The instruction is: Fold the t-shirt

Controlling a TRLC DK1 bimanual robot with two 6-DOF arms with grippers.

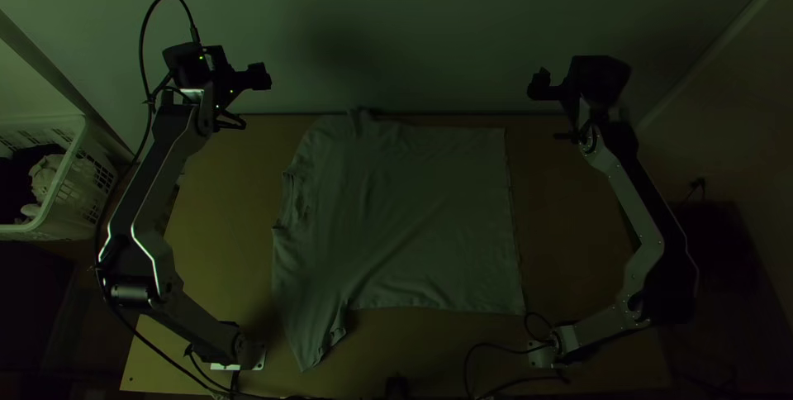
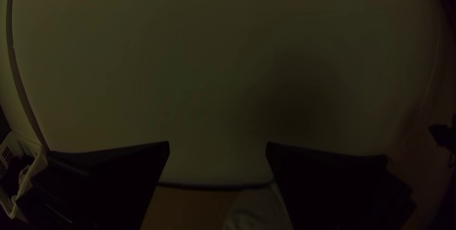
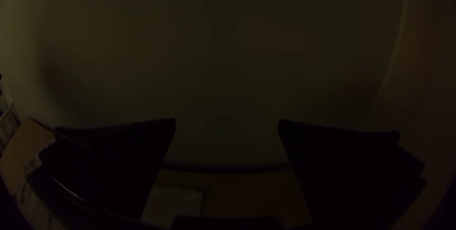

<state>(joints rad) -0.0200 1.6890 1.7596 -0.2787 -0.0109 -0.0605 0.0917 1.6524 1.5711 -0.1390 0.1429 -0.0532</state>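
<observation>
1. Middle of the top view: pale grey-green cloth t-shirt (image 1: 413, 218) lies spread on the light wooden table (image 1: 223, 210), neck opening (image 1: 291, 202) at left, straight hem (image 1: 514, 226) at right. Shallow wrinkles; far sleeve (image 1: 359, 121) looks bunched at the table's far edge, near sleeve (image 1: 318, 338) points lower left.
2. Handling, judged: light, soft, limp, not fragile. Likely drags or rucks up if pulled from one point; thin layers could slip apart.
3. Best holds, judged: near sleeve's cuff and lower-right hem corner (image 1: 516, 305), pinched through both layers; far sleeve probably needs straightening first.
4. Silver-grey and black left arm (image 1: 155, 177): base lower left, wrist upper left of frame. Left gripper with wide flat black fingers (image 2: 217, 145) released, fingers well apart, nothing between them.
5. Matching right arm (image 1: 640, 202): base lower right, wrist upper right, bent inward. Right gripper, same black type (image 3: 227, 120), also released, holding nothing.
6. Both grippers off the cloth, beyond the far edge in the top view; no fold made.
</observation>
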